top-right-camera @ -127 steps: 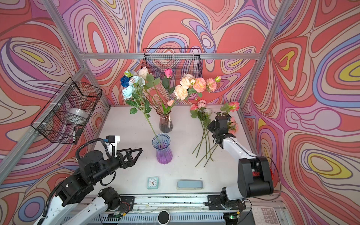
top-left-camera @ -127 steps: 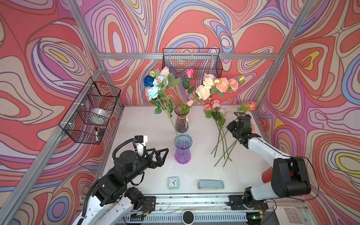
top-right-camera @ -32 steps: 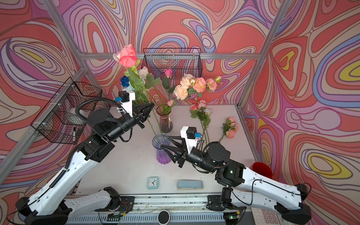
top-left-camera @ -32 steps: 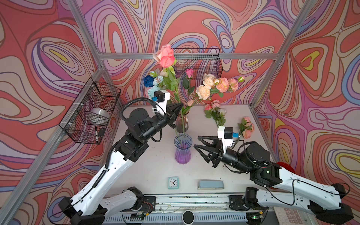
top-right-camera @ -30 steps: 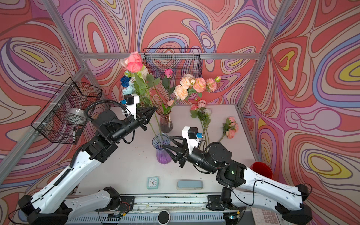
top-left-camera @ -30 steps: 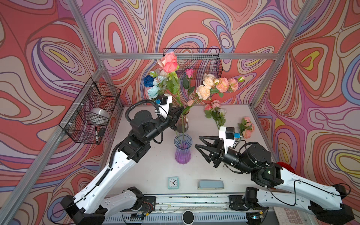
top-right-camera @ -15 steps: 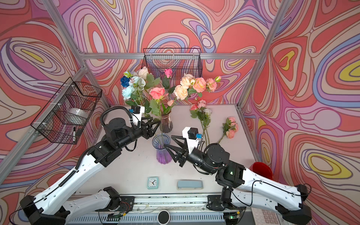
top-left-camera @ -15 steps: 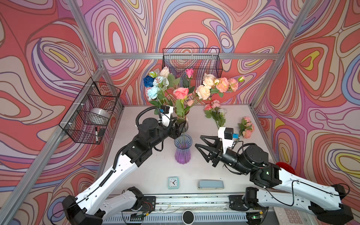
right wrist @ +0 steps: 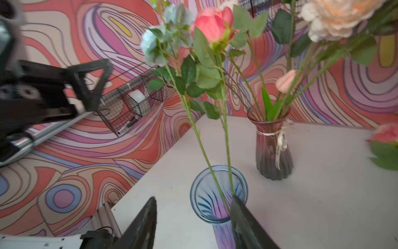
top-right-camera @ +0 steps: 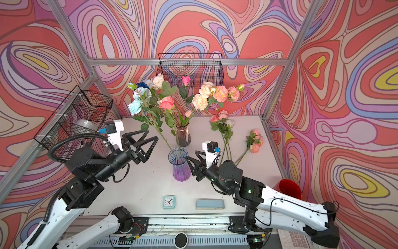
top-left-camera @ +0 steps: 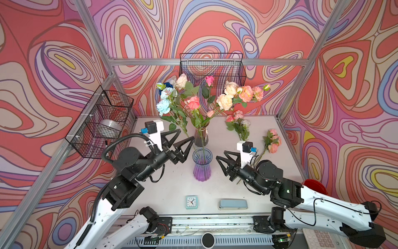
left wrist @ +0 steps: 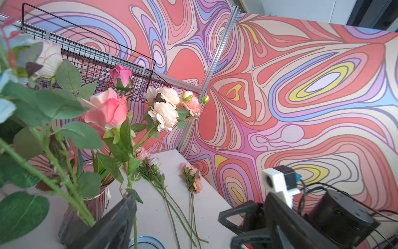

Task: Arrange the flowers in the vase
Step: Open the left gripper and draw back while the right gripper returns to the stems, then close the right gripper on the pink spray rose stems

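A purple-blue vase (top-left-camera: 202,163) (top-right-camera: 181,165) (right wrist: 217,194) stands mid-table with two flowers in it, a pink rose (top-left-camera: 192,103) (right wrist: 213,23) and a pale blue one (top-left-camera: 163,106). Behind it a dark glass vase (top-left-camera: 201,137) holds several more flowers. Two loose sprays lie on the table at the back right (top-left-camera: 238,122) (top-left-camera: 272,141). My left gripper (top-left-camera: 185,135) (top-right-camera: 152,134) is open and empty, just left of the rose's stem. To the vase's right, my right gripper (top-left-camera: 221,156) (right wrist: 192,224) is open above the rim, clear of the vase.
Wire baskets hang on the left wall (top-left-camera: 101,122) and the back wall (top-left-camera: 212,69). A small clock (top-left-camera: 191,202) and a grey-blue case (top-left-camera: 233,204) lie near the front edge. A red cup (top-left-camera: 313,186) sits at the right behind my right arm.
My left gripper brought the pink rose down into the purple-blue vase, opened, let it go and drew back left. The right arm has moved up and over to the vase.
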